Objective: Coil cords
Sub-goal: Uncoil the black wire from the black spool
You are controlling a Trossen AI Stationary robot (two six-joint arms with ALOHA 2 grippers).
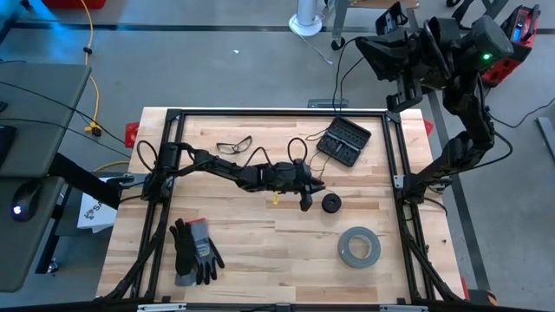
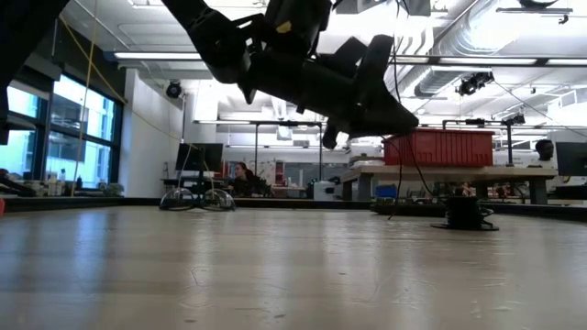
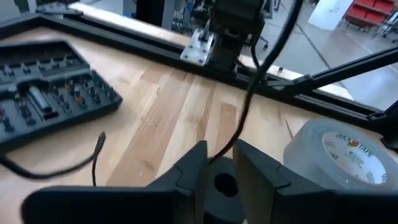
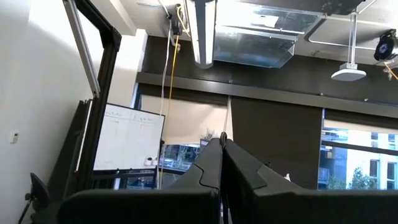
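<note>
Two arms show, and both are at work: the left one reaches low and nearly flat across the middle of the bench (image 1: 260, 243), its left tool (image 1: 306, 201) pointing toward the right side and hanging well above the wood, as the low view confirms. Its fingers (image 3: 193, 168) stand a narrow gap apart with the thin dark cord (image 3: 245, 112) running up out of that gap; whether they actually pinch the cord cannot be told. Right beyond the fingertips sits the small round black spool (image 1: 330, 203), upright on the bench with a hole showing in its top, just beside the tool. From there the cord rises and curves off toward the far rail, and another loose end of it lies on the wood near the bit case (image 1: 343, 142), which sits open toward the far right corner. A grey tape roll (image 1: 359, 247) lies nearer the front right, apart from the spool. Safety glasses (image 1: 234, 144) lie behind the arm, and a pair of gloves (image 1: 194, 251) rests at the front left. Off the bench's far right corner the right arm is folded up high, its right tool (image 4: 222, 152) closed on the cord and aimed at the ceiling.
</note>
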